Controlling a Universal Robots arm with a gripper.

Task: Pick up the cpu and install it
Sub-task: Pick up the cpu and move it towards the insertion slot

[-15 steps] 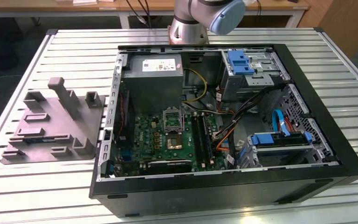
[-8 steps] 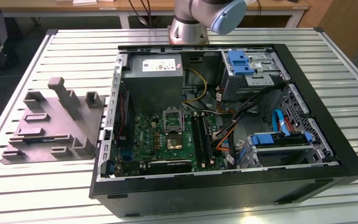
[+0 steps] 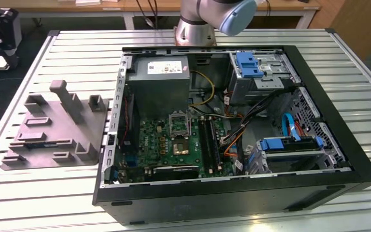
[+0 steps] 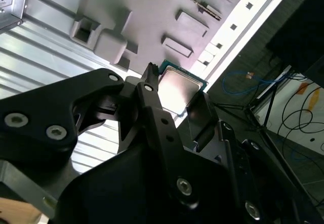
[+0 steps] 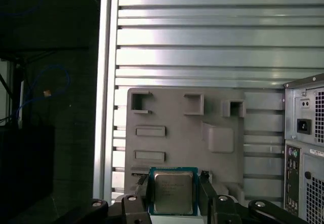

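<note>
Cpu (image 5: 173,191) is clamped in the jaws of the gripper (image 5: 173,183) over the grey block (image 5: 185,133); we judge pickup done, seating inside the computer case (image 3: 224,198) outstanding.

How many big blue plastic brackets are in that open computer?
2, both toward the exterior view's right: the upper bracket on a drive cage, the lower bracket below a blue cable. Others may be hidden.

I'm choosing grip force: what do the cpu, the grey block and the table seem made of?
The cpu: pale metal lid with a soft sheen, on a green board rim. The grey block: matte and uniform, likely plastic. The table: ribbed silvery slats with bright glare, probably aluminium.
</note>
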